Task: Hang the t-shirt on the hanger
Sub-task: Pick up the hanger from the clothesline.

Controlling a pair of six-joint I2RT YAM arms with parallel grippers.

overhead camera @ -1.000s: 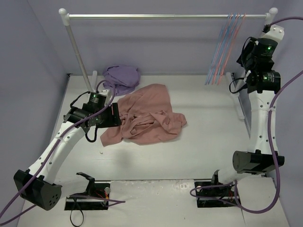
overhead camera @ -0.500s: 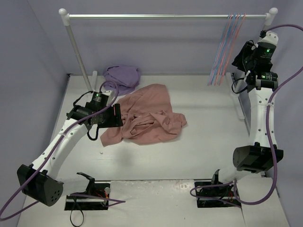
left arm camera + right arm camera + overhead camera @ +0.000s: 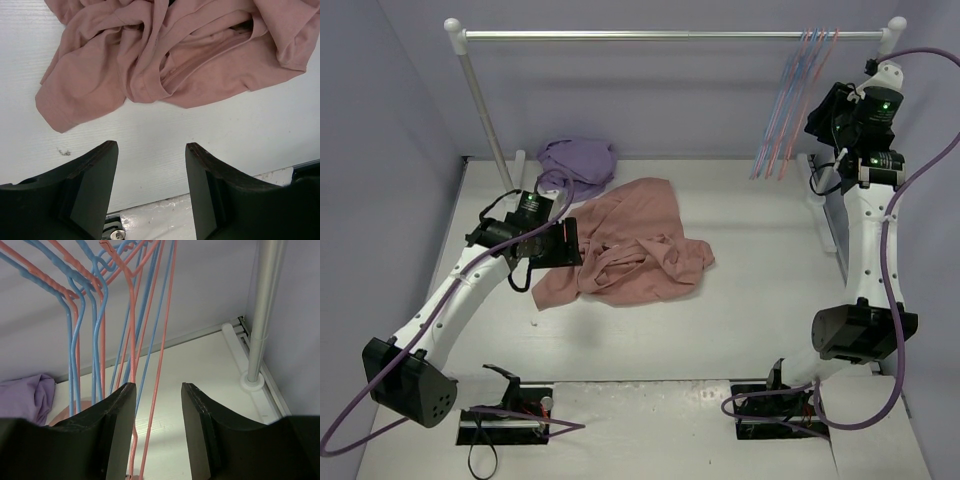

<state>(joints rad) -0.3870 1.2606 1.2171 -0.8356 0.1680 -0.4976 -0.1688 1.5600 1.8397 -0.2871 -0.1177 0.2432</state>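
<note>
Salmon-pink cloth, the t-shirt (image 3: 630,245), lies crumpled on the table (image 3: 760,300), left of centre, not yet on anything. Its hanger (image 3: 800,95), thin pale-pink wire, hangs at the right end of the rail (image 3: 670,35), mixed in with the blue hangers (image 3: 97,340). My right gripper (image 3: 156,405) is up there with its jaws apart. Pink wires run down between the two fingers, one right against the left finger, but nothing is pinched yet. I judge this to be the hanger pick. To do it well I should close on one pink strand only, keep the blue wires outside the jaws, then lift the hook straight up off the rail so the neighbours do not come along. My left gripper (image 3: 151,165) hovers half open and empty just near of the shirt's near-left edge, ready to take hold of fabric. A lavender garment (image 3: 578,165) sits at the far left, clear of both arms. Compared with a second ago, the right wrist has moved down and in toward the hangers, whose lower ends have swung slightly. The left wrist has crept closer to the shirt, and the shirt has not shifted.
</note>
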